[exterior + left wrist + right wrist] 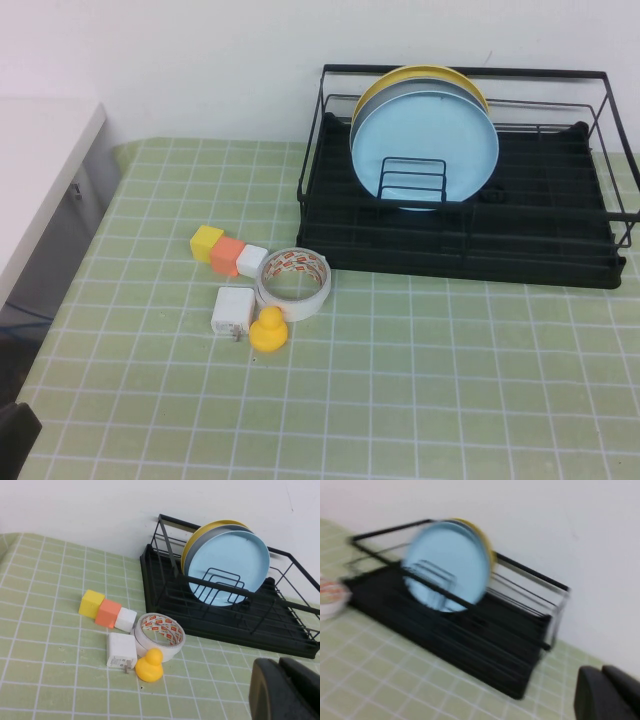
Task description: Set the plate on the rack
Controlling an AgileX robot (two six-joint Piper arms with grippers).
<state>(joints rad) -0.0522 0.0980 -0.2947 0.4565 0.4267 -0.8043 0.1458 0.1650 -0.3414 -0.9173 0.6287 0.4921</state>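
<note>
The glossy light blue plate (pixel 425 145) is stood upright in the black rack (pixel 460 240), frontmost of three. The left gripper (pixel 285 690) and right gripper (pixel 607 695) are held clear; their jaws are shut on nothing.

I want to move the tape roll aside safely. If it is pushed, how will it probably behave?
The tape roll lies flat, so it would probably slide, not roll. It seems light, being mostly hollow. It touches the rubber duck, which would likely shift too. The left gripper and right gripper are away from it.
</note>
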